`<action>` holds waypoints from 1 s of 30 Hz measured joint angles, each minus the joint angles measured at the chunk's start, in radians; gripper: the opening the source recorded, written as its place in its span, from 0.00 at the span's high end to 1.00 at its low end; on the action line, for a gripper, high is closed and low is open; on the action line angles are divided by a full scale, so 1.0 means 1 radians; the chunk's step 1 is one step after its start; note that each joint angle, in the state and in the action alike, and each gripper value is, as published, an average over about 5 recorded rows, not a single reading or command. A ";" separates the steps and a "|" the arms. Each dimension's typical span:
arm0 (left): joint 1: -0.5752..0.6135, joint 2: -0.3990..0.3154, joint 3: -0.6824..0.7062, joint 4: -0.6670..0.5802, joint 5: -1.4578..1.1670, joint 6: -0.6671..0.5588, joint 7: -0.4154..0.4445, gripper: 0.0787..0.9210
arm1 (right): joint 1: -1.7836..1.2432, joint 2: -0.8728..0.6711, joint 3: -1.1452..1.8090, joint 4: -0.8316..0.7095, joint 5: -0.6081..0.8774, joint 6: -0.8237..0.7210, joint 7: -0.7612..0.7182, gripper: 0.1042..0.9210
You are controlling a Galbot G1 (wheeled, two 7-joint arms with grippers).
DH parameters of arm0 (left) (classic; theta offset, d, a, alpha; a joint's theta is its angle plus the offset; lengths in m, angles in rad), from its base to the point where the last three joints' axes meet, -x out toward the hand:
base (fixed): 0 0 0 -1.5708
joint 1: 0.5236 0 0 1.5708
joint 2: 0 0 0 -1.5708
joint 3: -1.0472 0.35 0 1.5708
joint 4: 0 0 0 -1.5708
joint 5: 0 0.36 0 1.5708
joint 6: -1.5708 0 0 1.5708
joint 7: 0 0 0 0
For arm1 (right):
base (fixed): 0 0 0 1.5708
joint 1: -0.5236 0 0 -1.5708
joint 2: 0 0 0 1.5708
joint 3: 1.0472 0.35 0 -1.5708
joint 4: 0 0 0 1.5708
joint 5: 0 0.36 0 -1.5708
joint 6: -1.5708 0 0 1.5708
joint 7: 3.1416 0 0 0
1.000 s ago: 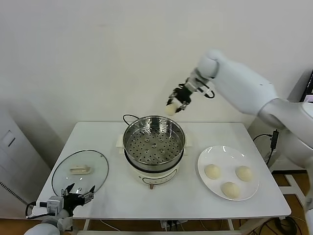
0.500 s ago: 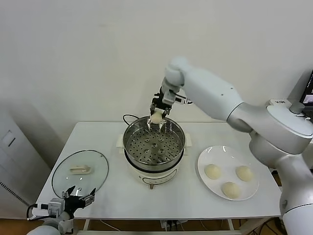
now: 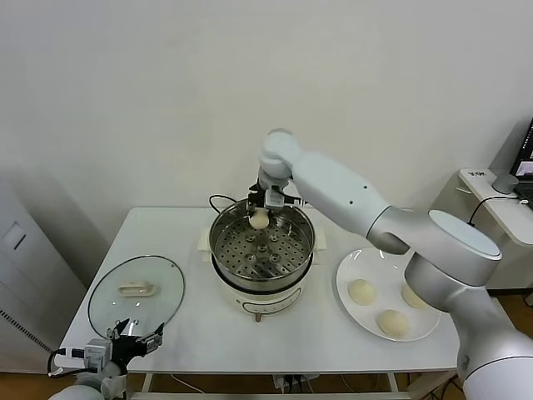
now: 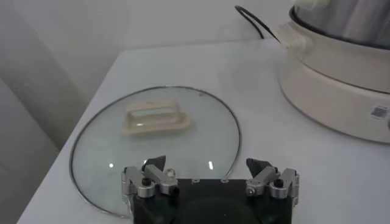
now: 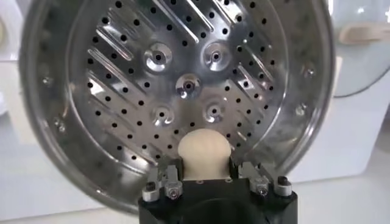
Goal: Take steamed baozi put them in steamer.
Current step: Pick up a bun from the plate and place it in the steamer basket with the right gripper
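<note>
Our right gripper (image 3: pixel 260 208) clamps one round cream-white dough bun (image 3: pixel 260 218), held over the far side of the shiny steel steamer pot (image 3: pixel 223 227). We should lower it straight beneath the jaws onto the perforated tray (image 5: pixel 183 85) before releasing. Our left gripper (image 4: pixel 210 176) waits, spread wide. We cannot make out the fingertips' contact behind the bun.

head looks down; right wrist near steamer (image 3: pixel 262 250).

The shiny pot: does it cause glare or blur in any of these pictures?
Head view: the steamer mirrors soft light, without harsh glare. Right wrist view: its perforated tray shows bright streaks, and the held baozi looks slightly soft. Left wrist view: the glass lid carries small glints.
</note>
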 measured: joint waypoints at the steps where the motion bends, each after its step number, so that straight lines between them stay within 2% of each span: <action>1: 0.001 0.000 0.000 0.000 0.000 0.000 0.000 0.12 | -0.007 -0.001 0.003 0.002 -0.011 0.000 0.002 0.56; 6: 0.003 0.000 -0.001 0.001 0.000 -0.001 0.000 0.12 | -0.033 -0.002 0.016 0.006 -0.053 0.000 0.012 0.55; 9: 0.003 0.000 -0.001 0.002 0.000 -0.002 0.000 0.12 | -0.045 -0.002 0.024 0.007 -0.075 0.000 0.022 0.51; 20: 0.003 0.001 0.002 0.001 0.000 -0.002 0.000 0.12 | -0.055 -0.018 0.036 0.025 -0.093 -0.001 0.042 0.16; 23: 0.003 0.000 0.003 -0.001 0.000 -0.002 0.000 0.12 | -0.041 -0.023 0.033 0.024 -0.067 -0.001 0.035 0.13; 30: 0.005 0.000 0.002 -0.009 0.002 0.000 -0.001 0.12 | 0.047 -0.050 0.011 -0.001 0.082 -0.001 -0.012 0.12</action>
